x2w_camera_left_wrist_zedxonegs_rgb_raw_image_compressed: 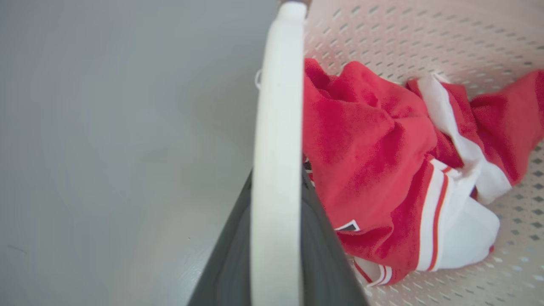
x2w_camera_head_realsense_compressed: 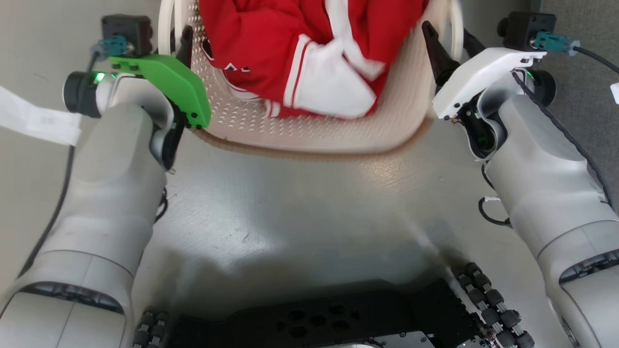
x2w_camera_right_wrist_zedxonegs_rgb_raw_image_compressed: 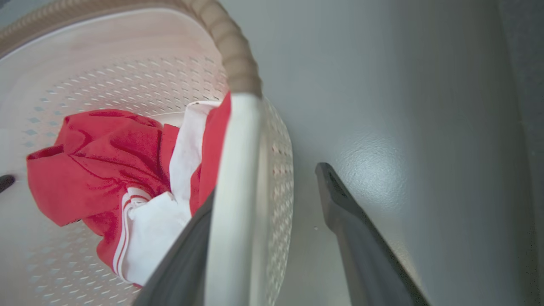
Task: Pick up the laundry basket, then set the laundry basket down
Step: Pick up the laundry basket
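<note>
laundry basket sits dead centre between both arms, just ahead of the robot base, with a red-and-white garment bunched inside. Grey floor is under it; can't tell if the base is resting on it or already clear.

Right gripper: jaws spread. Inner finger is against the white right handle, outer finger stands off the perforated wall with a visible gap. Not clamped.

Left gripper: dark fingers hug both sides of the left handle in the wrist view, but the handle covers the tips. Can't tell whether they pinch it or sit pressed together behind it.

My read: the grip is uneven, so don't load it yet.
- close the right jaws fully on the handle first
- confirm the left side actually holds it
- raise both arms at the same rate and keep the brown rim level, since the load sits off-centre and could tip it
- for set-down, lower until the base is flat before letting go
</note>
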### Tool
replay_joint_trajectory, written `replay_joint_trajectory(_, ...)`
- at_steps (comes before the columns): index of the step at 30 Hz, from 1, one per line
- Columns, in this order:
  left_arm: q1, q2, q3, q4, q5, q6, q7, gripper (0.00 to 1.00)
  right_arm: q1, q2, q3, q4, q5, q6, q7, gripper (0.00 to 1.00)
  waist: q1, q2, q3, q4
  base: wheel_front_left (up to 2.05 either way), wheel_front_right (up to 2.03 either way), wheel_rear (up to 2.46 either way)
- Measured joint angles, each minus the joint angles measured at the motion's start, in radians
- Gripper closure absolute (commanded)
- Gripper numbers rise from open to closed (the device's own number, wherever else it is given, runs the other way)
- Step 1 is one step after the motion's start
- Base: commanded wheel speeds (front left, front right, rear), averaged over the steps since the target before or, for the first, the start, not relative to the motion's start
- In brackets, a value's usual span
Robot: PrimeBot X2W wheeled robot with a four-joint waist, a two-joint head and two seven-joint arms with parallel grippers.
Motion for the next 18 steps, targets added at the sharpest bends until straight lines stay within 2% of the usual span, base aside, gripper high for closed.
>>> replay_joint_trajectory(18,-0.004,-0.005,-0.046,0.055,-0.070,-0.003,-0.024,1.00,-0.009,0.015,0.053,0.044,0.054,-0.003,-0.027,1.00,0.0000,-0.0001,-0.055,-0.005,0.00,0.00,0.00)
